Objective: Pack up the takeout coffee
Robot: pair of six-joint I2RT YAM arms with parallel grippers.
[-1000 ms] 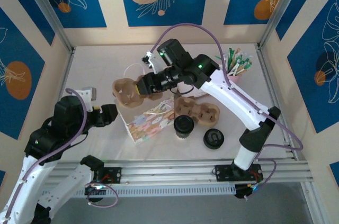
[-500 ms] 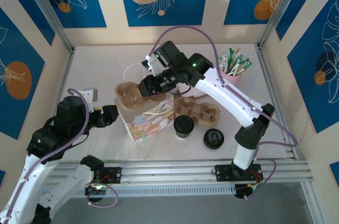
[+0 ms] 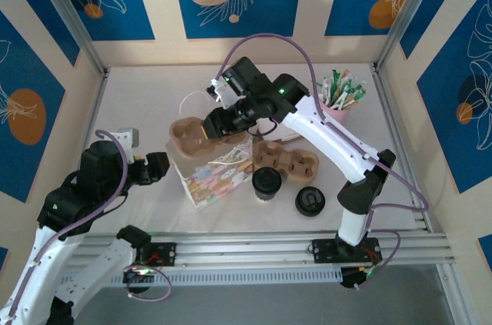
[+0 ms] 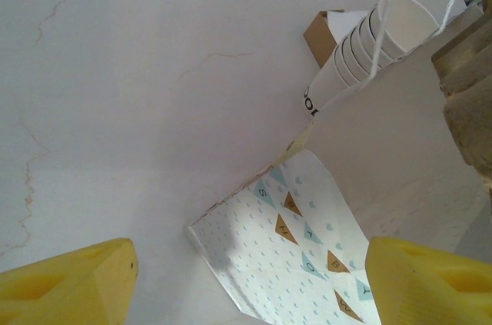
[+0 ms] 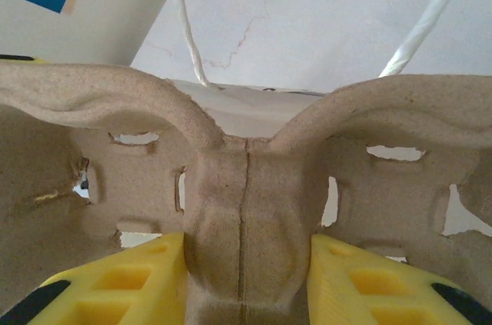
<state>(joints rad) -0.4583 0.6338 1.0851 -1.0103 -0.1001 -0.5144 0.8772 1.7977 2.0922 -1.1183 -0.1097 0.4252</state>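
Over the last second the right arm has carried its brown pulp cup carrier slightly to the right above the table, and its elbow has swung to the left. The left arm has barely shifted.

Nearest, the left gripper hangs just left of the patterned paper bag. Its yellow fingers are spread apart with nothing between them, and below them the left wrist view shows the bag's printed side.

To the right of the bag, the takeout coffee stands upright on the table, its black lid on top, just beside the bag's right end. A loose flat black lid lies apart from it, further right. Just behind the coffee lies a second pulp carrier.

Farther back, the right gripper pinches the held carrier's central ridge, one yellow finger on each side, above the bag's far end.

A stack of cream cups lies tipped beyond the bag. A pink cup of stirrers stands at the far right.
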